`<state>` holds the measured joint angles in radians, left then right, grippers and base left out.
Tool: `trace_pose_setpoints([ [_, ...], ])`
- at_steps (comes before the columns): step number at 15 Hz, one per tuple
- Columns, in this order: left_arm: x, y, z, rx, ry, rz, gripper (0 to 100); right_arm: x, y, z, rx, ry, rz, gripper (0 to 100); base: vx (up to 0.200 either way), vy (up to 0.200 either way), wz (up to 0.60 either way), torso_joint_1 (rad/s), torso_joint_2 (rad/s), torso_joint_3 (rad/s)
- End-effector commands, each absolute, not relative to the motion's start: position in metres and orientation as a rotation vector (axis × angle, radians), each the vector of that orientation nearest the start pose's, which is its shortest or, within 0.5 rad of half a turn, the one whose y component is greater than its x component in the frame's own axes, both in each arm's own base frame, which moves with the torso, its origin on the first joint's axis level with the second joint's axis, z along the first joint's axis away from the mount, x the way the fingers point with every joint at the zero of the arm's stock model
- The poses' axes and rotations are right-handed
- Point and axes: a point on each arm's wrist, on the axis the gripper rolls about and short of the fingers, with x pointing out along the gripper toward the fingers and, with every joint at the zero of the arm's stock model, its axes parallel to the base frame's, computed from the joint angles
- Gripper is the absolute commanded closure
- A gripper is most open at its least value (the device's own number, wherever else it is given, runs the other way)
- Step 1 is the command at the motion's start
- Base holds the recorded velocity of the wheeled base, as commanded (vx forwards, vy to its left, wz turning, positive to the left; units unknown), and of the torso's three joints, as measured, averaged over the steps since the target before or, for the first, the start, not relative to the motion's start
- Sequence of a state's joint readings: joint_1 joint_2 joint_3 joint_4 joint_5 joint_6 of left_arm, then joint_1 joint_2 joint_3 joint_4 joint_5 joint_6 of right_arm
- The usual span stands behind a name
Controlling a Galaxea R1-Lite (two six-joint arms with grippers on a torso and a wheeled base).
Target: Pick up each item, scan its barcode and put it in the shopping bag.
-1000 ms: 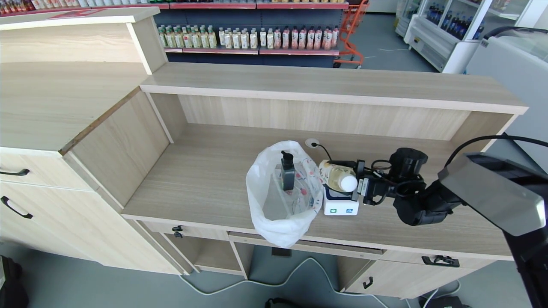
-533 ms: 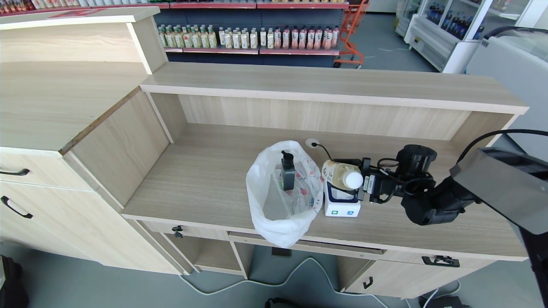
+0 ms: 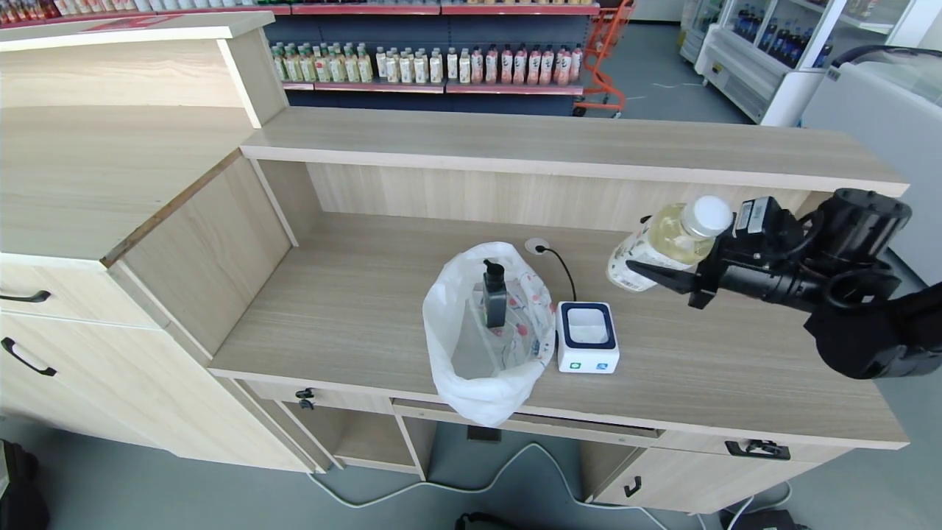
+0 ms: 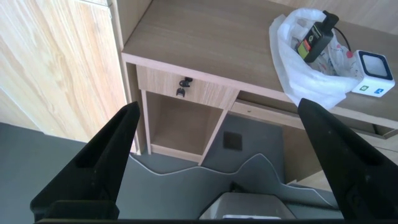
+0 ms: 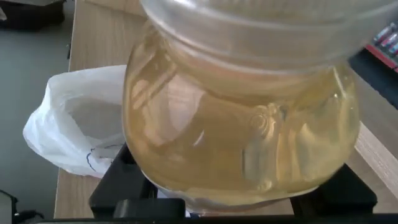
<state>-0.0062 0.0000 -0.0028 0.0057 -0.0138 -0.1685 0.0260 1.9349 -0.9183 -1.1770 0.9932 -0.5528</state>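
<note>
Wooden counter (image 3: 353, 294) with a raised ledge (image 3: 559, 143) along its far side. A round cable hole (image 3: 536, 245) lies near the back of the worktop; a black cable (image 3: 565, 272) runs forward from it. Beneath the front edge: a drawer lock (image 3: 305, 398), an open compartment (image 3: 368, 438) and black handles (image 3: 756, 448). To the left stands a taller cabinet (image 3: 110, 184). Behind the counter: shelves of bottles (image 3: 427, 66), an orange trolley (image 3: 607, 55) and a glass-door cooler (image 3: 765, 44). A white cable (image 3: 471, 489) lies on the grey floor.
</note>
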Motion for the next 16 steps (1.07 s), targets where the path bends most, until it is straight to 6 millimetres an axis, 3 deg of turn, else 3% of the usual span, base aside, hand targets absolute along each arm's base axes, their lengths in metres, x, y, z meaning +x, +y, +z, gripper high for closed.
trace_pose_setpoints([
  [1,-0.023,0.000,0.076,-0.169,0.005,-0.020,0,0.298,-0.004,0.222,-0.435,-0.332,0.716,100,0.000,0.000,0.00,0.000,0.00,0.000],
  [3,-0.023,0.000,0.076,-0.169,0.005,-0.020,0,0.272,-0.009,0.210,-0.280,-0.198,0.496,100,0.000,0.000,0.00,0.000,0.00,0.000],
  [5,-0.023,0.000,0.075,-0.169,0.006,-0.020,0,0.257,-0.012,0.194,-0.260,-0.128,0.352,100,0.000,0.000,0.00,0.000,0.00,0.000],
  [9,-0.023,0.000,0.076,-0.169,0.005,-0.020,0,0.254,-0.020,0.191,-0.285,-0.123,0.143,100,0.000,0.000,0.00,0.000,0.00,0.000],
  [13,-0.023,0.000,0.076,-0.169,0.005,-0.020,0,0.258,-0.022,0.187,-0.362,-0.135,0.141,100,0.000,0.000,0.00,0.000,0.00,0.000],
  [16,-0.023,0.000,0.075,-0.169,0.006,-0.020,0,0.260,-0.005,0.190,-0.387,-0.172,0.263,100,0.000,0.000,0.60,0.005,0.00,0.004],
])
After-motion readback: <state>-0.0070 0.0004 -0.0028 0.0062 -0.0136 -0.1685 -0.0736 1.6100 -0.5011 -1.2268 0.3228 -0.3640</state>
